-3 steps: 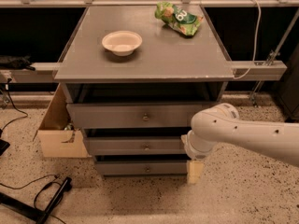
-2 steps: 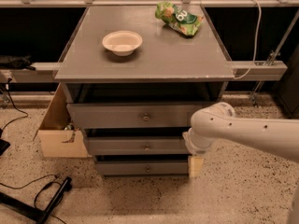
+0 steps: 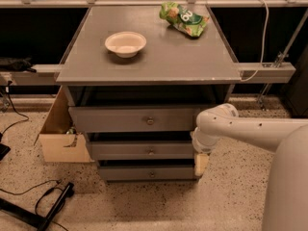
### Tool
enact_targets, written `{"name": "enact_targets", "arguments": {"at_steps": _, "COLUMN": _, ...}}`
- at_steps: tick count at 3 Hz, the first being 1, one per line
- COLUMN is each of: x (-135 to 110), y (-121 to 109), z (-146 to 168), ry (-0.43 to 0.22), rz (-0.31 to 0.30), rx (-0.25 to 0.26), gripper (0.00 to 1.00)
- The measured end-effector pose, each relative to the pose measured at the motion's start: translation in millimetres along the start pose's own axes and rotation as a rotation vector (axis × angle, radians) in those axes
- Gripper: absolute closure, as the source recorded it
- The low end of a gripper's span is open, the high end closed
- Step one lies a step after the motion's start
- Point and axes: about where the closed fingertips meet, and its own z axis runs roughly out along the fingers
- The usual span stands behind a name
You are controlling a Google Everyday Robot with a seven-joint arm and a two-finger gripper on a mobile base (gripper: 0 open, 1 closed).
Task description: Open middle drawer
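Wrist down since a second ago, gripper (image 3: 201,165) with it. Now hangs at cabinet (image 3: 159,61) right edge, beside bottom drawer (image 3: 125,173), just right of middle drawer (image 3: 120,150). Open or closed: cannot tell. Middle drawer looks shut; knob (image 3: 151,151) well left of me. Held low, probably to swing in toward knob.

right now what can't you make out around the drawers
All in the camera view:
- middle drawer inside: hidden behind its own front.
- gripper, low at the drawers' right edge: partly hidden by the arm.
- cardboard box contents: hidden by its wall.
- snack bag label: blurred.
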Motion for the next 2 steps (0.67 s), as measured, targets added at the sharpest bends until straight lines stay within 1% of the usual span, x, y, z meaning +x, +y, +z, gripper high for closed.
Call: {"name": "enact_targets", "arguments": {"at_steps": 2, "x": 17, "y": -23, "z": 40, "ry": 0.002, "rz": 0.068, "rx": 0.009, "gripper": 0.00}}
